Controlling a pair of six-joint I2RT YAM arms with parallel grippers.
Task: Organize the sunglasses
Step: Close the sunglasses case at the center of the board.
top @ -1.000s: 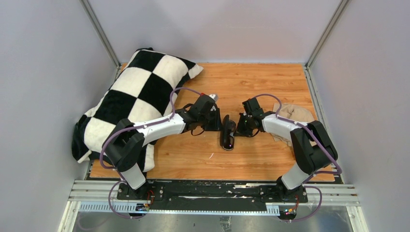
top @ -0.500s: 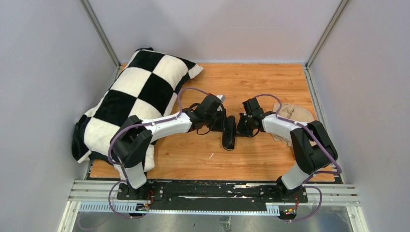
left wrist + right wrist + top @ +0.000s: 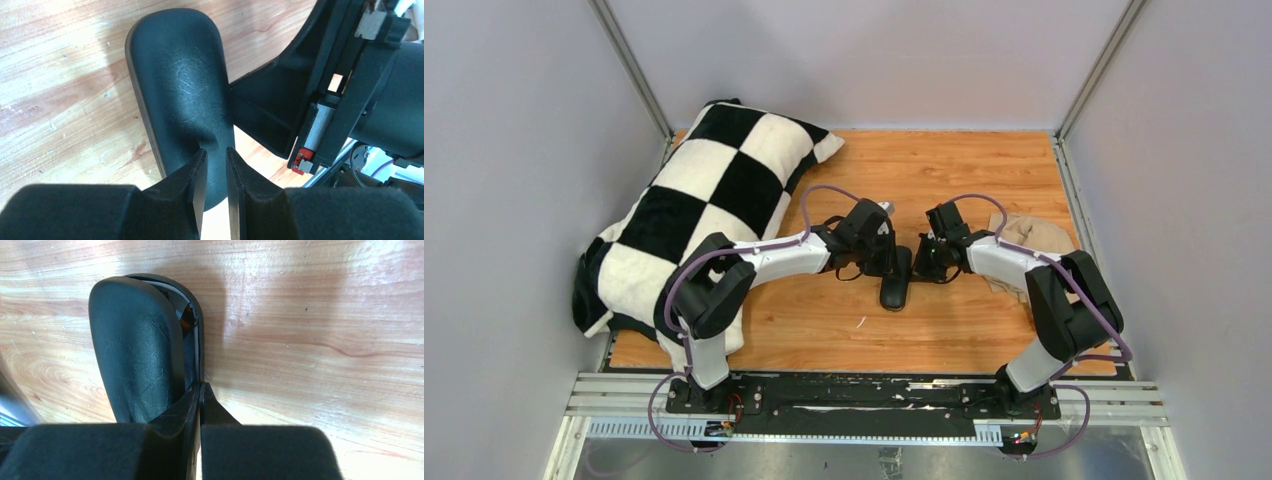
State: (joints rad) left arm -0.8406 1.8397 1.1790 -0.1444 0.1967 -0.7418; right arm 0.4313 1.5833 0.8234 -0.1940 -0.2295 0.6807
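Brownish sunglasses (image 3: 187, 319) inside black case (image 3: 140, 340), just beyond right gripper (image 3: 200, 390)

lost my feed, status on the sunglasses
Left fingers narrowly apart on lid of case. Right fingers shut at case rim. Sunglasses glimpsed inside, lid ajar. Nothing blocking.

Pale grey walls (image 3: 874, 60) close in the back, left and right, with metal corner posts (image 3: 629, 65) at upper left and upper right. An evenly lit orange-grained wooden tabletop (image 3: 944, 165) fills the centre. A black-and-white checked pillow (image 3: 694, 200) lies at left, a beige cloth (image 3: 1036, 235) at right, and metal rails (image 3: 824, 408) run along the bottom.
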